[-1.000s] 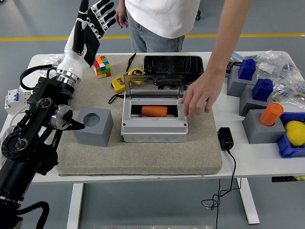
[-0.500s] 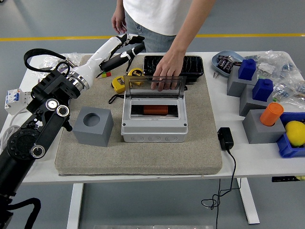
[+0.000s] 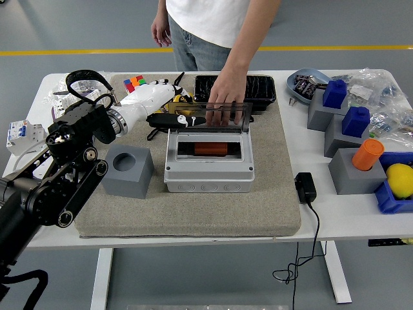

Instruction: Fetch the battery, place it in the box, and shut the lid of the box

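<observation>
The orange cylindrical battery [image 3: 210, 148] lies on its side inside the grey plastic box [image 3: 208, 166], in the open compartment at the top of the box. The clear hinged lid [image 3: 210, 117] of the box stands upright along the far edge of the box, not closed. A person's hand [image 3: 224, 102] reaches down from the far side of the surface and holds its fingers behind this lid, near its right half.

The robot's left hand [image 3: 182, 120], black and white, comes in from the left of the box and lies just behind the left part of the lid. Its fingers are stretched out toward the lid and hold nothing; I cannot tell if they touch the lid. The right hand of the robot is not seen.

The box stands on a beige felt mat [image 3: 187, 213] that covers the middle of the white surface [image 3: 348, 219]. To the left of the box, on the mat, stands a grey cube block with a round hole [image 3: 126, 170]. Behind the box there is a black tray [image 3: 239, 87], and behind and left of the box a colourful puzzle cube [image 3: 134, 82]. To the right of the box, off the mat, a black power adapter [image 3: 304, 187] lies with its cable. Further right of the box stand grey blocks, 2 with blue pieces [image 3: 346, 106] and 1 with an orange cylinder [image 3: 367, 154], and a yellow round object [image 3: 400, 179] sits in a blue holder.
</observation>
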